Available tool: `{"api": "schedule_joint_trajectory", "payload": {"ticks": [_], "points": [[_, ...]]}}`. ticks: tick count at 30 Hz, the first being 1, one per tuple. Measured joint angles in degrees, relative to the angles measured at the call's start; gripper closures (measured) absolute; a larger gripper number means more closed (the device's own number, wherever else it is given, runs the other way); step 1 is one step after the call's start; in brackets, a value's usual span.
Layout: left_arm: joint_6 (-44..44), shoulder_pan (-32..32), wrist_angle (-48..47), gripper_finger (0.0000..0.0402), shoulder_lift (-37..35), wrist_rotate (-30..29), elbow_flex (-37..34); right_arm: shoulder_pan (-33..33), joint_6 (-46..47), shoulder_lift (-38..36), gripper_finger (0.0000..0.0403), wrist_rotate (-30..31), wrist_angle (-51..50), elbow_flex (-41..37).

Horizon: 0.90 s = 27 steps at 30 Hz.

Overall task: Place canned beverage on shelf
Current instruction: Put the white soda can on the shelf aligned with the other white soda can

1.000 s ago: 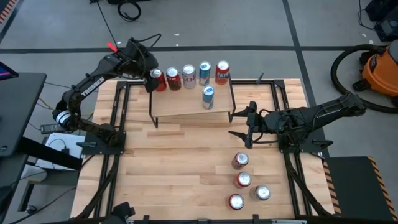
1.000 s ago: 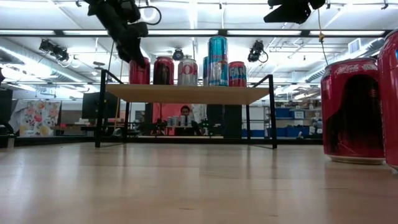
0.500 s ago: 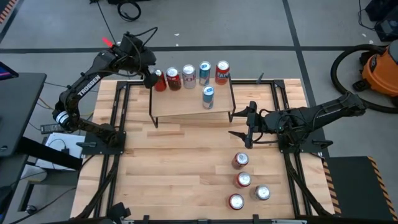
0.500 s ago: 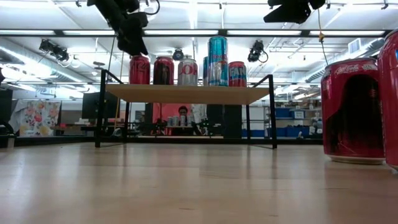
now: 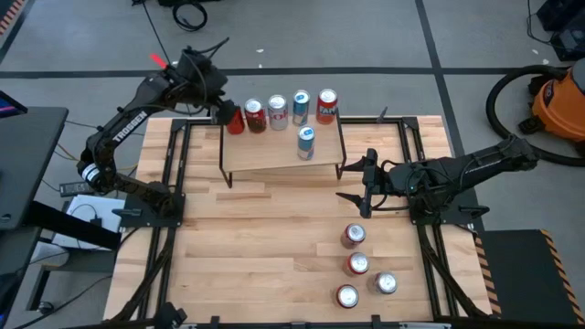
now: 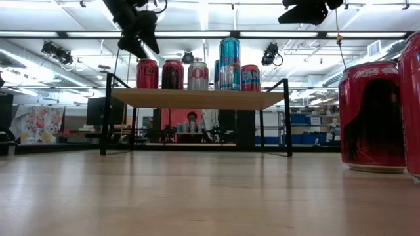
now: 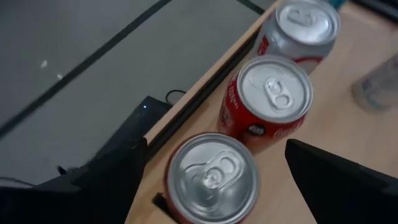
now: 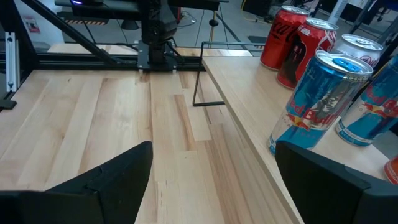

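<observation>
The shelf is a light-wood board on thin black legs at the table's far middle. Several cans stand upright on it: a red can at the far-left corner, others in a row beside it, and a blue can nearer the front. My left gripper hovers open just above and left of the red can; in the left wrist view that can's silver top lies between the fingers, apart from them. My right gripper waits open, raised, right of the shelf.
Several more cans stand on the slatted tabletop at the near right, two of them large at the low view's right edge. Black frame rails run along both sides of the table. An orange vacuum sits on the floor at the far right.
My left gripper has risen from beside the leftmost red can to above it, rolling its wrist. It stays open. The red can stands still on the shelf.
</observation>
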Motion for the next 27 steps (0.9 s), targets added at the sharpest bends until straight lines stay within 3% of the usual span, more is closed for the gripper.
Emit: {"api": "schedule_joint_trajectory", "payload": {"ticks": [7,16,21,27], "points": [[-7.4,-2.6,0.7,0.0011,0.0,-4.1,0.0,0.0,0.0,0.0,0.0053,0.0,0.0,0.0],[-1.8,-9.3,3.9,0.0011,0.0,-9.0,0.0,0.0,0.1,0.0,0.0053,0.0,0.0,0.0],[4.1,-16.3,4.1,0.0011,0.0,-15.2,-0.1,0.0,0.1,0.0,0.0053,0.0,0.0,0.0],[8.9,-25.0,5.3,0.0011,0.0,-16.3,-0.1,0.0,0.0,0.0,0.0053,0.0,0.0,0.0]]}}
